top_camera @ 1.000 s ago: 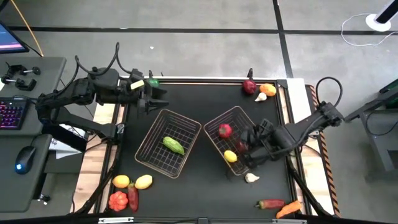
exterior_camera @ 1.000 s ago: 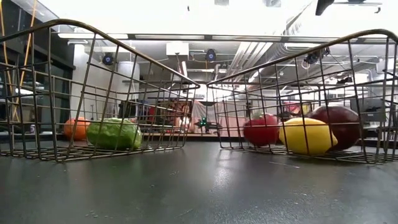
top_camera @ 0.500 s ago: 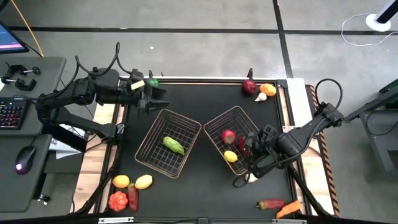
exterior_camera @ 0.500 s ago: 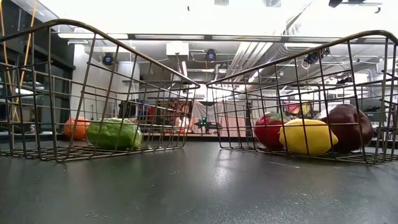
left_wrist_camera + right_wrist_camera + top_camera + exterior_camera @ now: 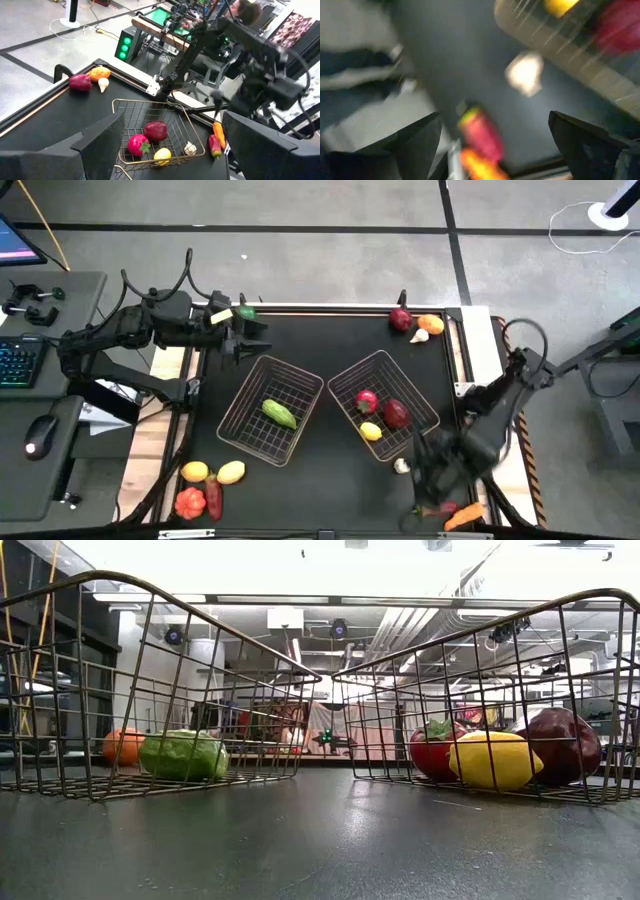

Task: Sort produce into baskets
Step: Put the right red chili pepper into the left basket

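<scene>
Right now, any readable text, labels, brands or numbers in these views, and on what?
None can be read.
Yellow tag on the left arm's wrist: too small to show any print.
Patterned sheet behind the table: only a pattern, no letters.
Two copper-brown wire-mesh baskets and the toy produce: no labels visible.

Two dark, near-black arms of jointed tubular links. Left arm (image 5: 130, 330): matte black housings, black cables arching in loops above the wrist, a small yellow-green label by the wrist. Left gripper (image 5: 245, 337): two flat black fingers (image 5: 100, 142), broad and angular, with slanted inner edges. Right arm (image 5: 500, 395): same dark finish, one thin black cable looping over the elbow joint, a small white patch on the forearm link. Right gripper (image 5: 432, 480): blurred, dark; fingers (image 5: 417, 142) black, wedge-shaped, plain matte faces. No screws or other markings legible.
</scene>
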